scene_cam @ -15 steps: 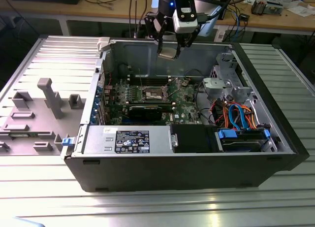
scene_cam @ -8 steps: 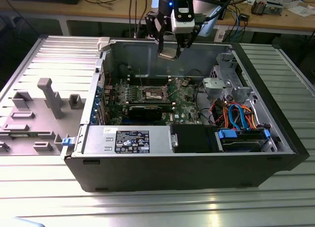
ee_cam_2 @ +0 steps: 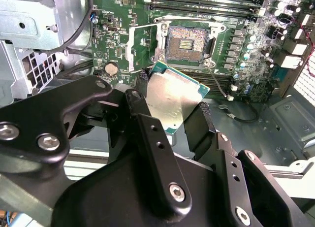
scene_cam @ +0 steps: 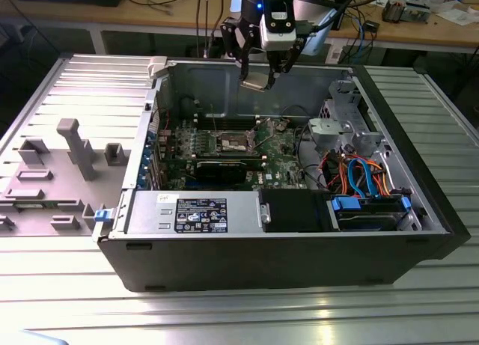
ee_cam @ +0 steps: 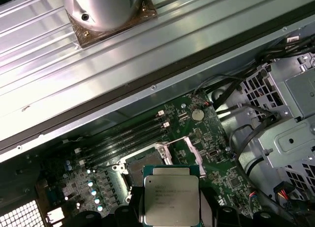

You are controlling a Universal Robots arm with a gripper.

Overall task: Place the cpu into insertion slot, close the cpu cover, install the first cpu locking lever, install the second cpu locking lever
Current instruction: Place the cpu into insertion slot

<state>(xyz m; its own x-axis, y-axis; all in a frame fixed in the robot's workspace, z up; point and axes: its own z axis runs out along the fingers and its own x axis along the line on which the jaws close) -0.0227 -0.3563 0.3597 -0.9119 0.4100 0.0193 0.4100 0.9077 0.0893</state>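
My gripper (scene_cam: 260, 75) hangs above the open computer case, shut on the cpu (scene_cam: 254, 81), a flat square chip with a silvery top. In the second wrist view the cpu (ee_cam_2: 173, 96) sits tilted between the two black fingers (ee_cam_2: 140, 109), a little short of the insertion slot (ee_cam_2: 187, 42). The slot's dark pin grid lies bare, and the cpu cover (ee_cam_2: 132, 47) stands swung open beside it. In the first wrist view the cpu (ee_cam: 171, 195) hides part of the insertion slot (ee_cam: 140, 164). On the green board in the exterior view, the insertion slot (scene_cam: 234, 141) lies below and slightly to the left of the gripper.
Memory slots (ee_cam_2: 206, 0) run along two opposite sides of the slot, and a thin wire lever (ee_cam_2: 218, 81) lies along another. A black graphics card (scene_cam: 217, 170), a labelled power supply (scene_cam: 200, 214), a drive cage (scene_cam: 340, 128) and coloured cables (scene_cam: 359, 173) share the case. A grey fixture tray (scene_cam: 67, 162) lies outside on the exterior view's left.
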